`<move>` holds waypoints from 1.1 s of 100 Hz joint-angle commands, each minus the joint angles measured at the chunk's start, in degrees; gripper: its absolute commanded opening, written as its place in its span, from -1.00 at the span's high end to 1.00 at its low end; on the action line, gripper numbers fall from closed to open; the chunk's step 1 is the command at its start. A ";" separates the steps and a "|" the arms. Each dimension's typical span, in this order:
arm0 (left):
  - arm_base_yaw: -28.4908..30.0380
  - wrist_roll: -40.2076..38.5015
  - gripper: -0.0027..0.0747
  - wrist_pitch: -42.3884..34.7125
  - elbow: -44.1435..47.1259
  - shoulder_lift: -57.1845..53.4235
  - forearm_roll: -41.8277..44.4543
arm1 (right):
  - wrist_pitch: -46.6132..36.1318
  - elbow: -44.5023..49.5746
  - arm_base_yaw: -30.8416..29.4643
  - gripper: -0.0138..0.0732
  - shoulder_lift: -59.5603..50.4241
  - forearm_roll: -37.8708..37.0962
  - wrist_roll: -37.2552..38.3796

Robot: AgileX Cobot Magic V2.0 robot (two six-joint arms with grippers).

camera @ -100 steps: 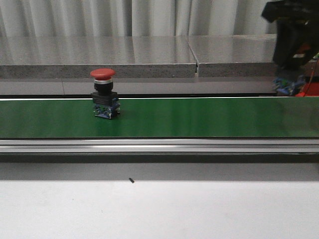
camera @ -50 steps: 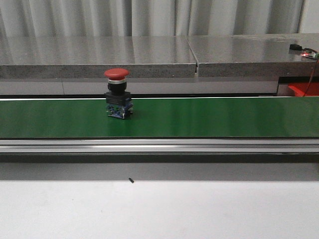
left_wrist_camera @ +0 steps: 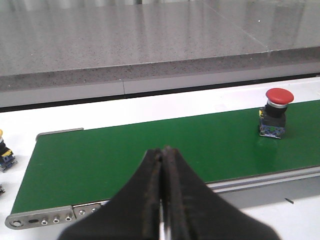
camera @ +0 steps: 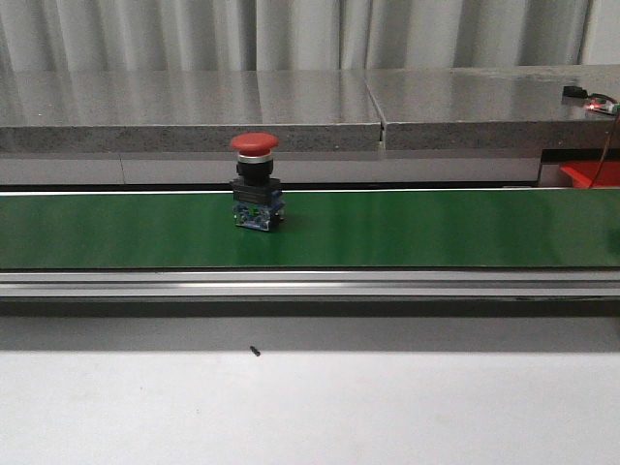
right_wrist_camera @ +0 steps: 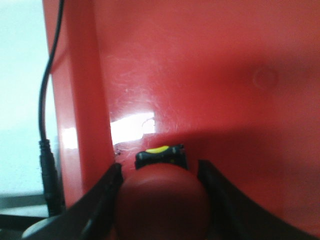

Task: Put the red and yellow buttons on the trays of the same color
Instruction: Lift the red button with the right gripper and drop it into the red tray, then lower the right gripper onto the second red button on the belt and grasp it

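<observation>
A red button (camera: 255, 145) stands upright on the green conveyor belt (camera: 436, 228), left of the belt's middle and nearer its far edge than its near edge; its red mushroom cap sits on a black body with a small blue base touching the belt. In the left wrist view the same button is well away from the left gripper (left_wrist_camera: 161, 165), whose two dark fingers are pressed together with nothing between them, held high and nearly level, short of the belt. At the left end of the belt in that view, just off it on the white worktop (camera: 310, 407), part of a yellow button (left_wrist_camera: 5, 150) shows at the picture's edge. The right gripper (right_wrist_camera: 159, 172) hangs over the floor of the red tray (right_wrist_camera: 225, 75), its fingers spread on either side of a second red button (right_wrist_camera: 162, 200), whose rounded cap fills the gap; whether the fingers actually press on it I cannot tell. A black cable (right_wrist_camera: 47, 100) runs along the tray's outer wall. In the front view only a corner of the tray shows at the right edge.
</observation>
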 commanded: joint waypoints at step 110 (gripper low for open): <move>-0.42 -0.36 0.98 -4.55 -1.58 0.50 -1.19 | 12.77 -10.81 3.98 -0.75 -12.78 2.66 -0.52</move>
